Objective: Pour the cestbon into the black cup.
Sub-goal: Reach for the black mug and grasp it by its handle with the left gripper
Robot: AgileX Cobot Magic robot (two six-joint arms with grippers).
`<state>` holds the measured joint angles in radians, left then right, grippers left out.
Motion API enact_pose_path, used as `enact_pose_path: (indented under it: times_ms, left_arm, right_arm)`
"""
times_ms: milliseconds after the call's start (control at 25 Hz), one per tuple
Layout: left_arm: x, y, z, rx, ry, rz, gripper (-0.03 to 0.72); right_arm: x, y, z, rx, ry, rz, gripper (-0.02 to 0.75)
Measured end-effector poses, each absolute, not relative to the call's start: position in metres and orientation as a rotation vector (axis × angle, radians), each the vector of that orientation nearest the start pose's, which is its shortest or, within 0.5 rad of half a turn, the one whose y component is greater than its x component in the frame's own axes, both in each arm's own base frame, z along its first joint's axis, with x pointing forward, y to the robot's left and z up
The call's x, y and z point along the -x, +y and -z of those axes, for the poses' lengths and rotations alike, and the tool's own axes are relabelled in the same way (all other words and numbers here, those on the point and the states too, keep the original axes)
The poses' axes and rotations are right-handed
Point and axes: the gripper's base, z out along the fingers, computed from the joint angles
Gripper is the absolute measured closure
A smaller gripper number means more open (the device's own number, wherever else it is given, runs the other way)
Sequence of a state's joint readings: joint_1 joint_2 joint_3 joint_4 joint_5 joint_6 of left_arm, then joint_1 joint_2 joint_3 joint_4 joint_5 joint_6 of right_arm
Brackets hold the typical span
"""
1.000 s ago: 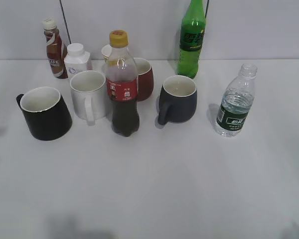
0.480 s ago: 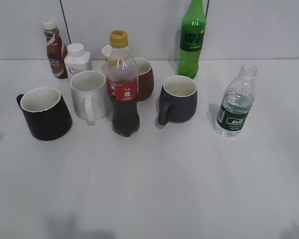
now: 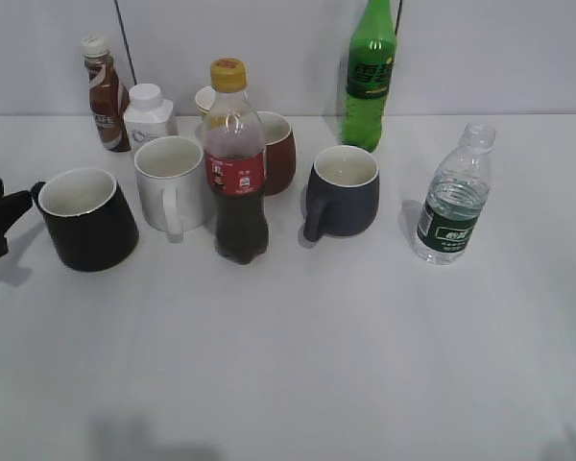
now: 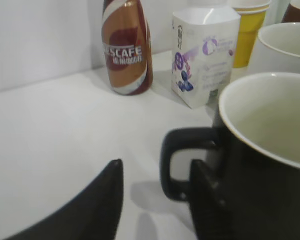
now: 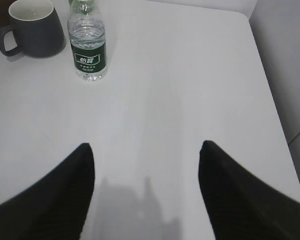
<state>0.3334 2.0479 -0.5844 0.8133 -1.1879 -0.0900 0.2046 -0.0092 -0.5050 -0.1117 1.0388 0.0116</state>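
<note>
The black cup point(image 3: 86, 221) stands at the left of the table, white inside, with its handle point(image 3: 38, 190) pointing left. My left gripper point(image 3: 10, 223) is at the left edge, beside that handle. In the left wrist view the gripper point(image 4: 156, 162) is open, and the cup's handle point(image 4: 180, 160) lies between its fingers without being clamped; the cup point(image 4: 270, 165) fills the right. The cestbon point(image 3: 453, 197) stands upright and capless at the right. My right gripper point(image 5: 145, 146) is open and empty, well short of the cestbon point(image 5: 88, 50); it does not show in the exterior view.
Between the cup and the cestbon stand a white mug point(image 3: 173, 182), a cola bottle point(image 3: 238, 163), a dark red mug point(image 3: 276, 149) and a grey-blue mug point(image 3: 344, 192). A green soda bottle point(image 3: 370, 77), a Nescafe bottle point(image 3: 104, 96) and a white bottle point(image 3: 149, 115) stand at the back.
My left gripper has come into the exterior view from the left edge, up to the black cup's handle. The cups and bottles have not moved.
</note>
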Motion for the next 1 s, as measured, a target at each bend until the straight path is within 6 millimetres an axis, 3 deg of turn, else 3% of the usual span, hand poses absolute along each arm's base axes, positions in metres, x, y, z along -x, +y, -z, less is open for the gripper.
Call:
enact_pose_path:
  times_ms: [240,560,1000]
  left_arm:
    - [-0.321,0.034,-0.091,-0.507,1.763,0.251,0.287]
    - [-0.325,0.022,-0.085,-0.573,1.828,0.245,0.286]
    - [-0.346,0.007,-0.079,-0.610,1.766,0.281,0.298]
  right_arm:
    - [0.004,-0.010,-0.281,0.188,1.994,-0.006,0.237]
    - [0.004,-0.010,-0.281,0.188,1.994,-0.006,0.238]
    - [0.004,-0.010,-0.281,0.187,1.995,-0.006,0.239]
